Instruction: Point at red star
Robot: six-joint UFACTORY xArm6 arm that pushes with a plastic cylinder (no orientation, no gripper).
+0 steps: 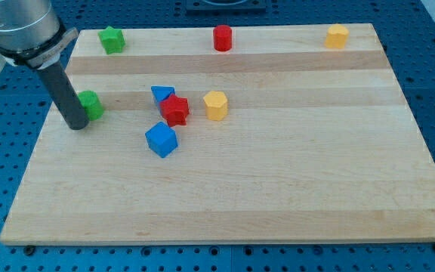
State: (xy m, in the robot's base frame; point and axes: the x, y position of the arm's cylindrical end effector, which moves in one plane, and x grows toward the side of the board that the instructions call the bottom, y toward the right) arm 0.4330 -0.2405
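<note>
The red star point(175, 110) lies left of the board's middle, touching a blue triangle point(161, 94) just above-left of it. A yellow hexagon point(215, 105) sits to its right and a blue cube point(161, 140) just below-left. My tip point(75, 125) rests on the board at the view's left, far left of the red star, right beside a green block point(91, 104) that the rod partly hides.
A green star point(112, 39), a red cylinder point(223, 38) and a yellow hexagon point(337, 35) sit along the board's top edge. The wooden board point(278, 189) lies on a blue perforated table.
</note>
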